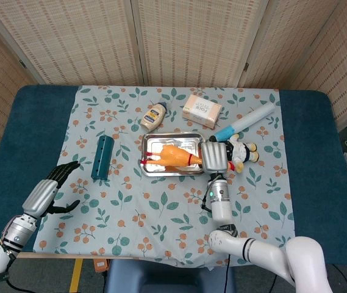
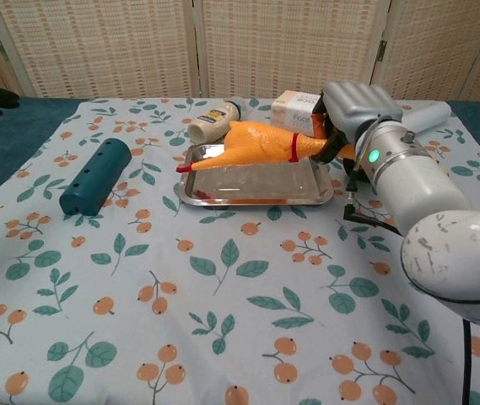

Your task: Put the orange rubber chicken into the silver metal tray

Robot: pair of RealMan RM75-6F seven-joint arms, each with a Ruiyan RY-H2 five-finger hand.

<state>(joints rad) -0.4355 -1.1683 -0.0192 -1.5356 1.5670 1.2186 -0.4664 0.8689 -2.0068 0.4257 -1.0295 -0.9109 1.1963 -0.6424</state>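
Orange rubber chicken point(image 1: 174, 155) hangs above the silver metal tray point(image 1: 152, 170), held at its head end by the right robot hand point(image 1: 215, 156), whose fingers wrap around the neck just past a red band. In the chest view the chicken point(image 2: 261, 143) lies roughly level, its thin red legs pointing toward the tray's left edge, and its body looks clear of the tray floor point(image 2: 248, 187) (its reflection shows in the metal below). The right robot hand point(image 2: 347, 114) there sits over the tray's right end.

The left robot hand point(image 1: 47, 192) is well apart from all this, raised over the floral cloth's left edge, its dark fingers spread and holding nothing; only dark fingertips show at the left edge of the chest view.

A teal cylinder with small holes point(image 1: 102, 157) lies left of the tray. Behind the tray are a mayonnaise bottle on its side point(image 1: 153, 116) and a pale soap box point(image 1: 202, 110). A black-and-white plush toy point(image 1: 240, 151) sits just beside the right robot hand, and a white tube with a blue end point(image 1: 244, 121) lies diagonally behind it.
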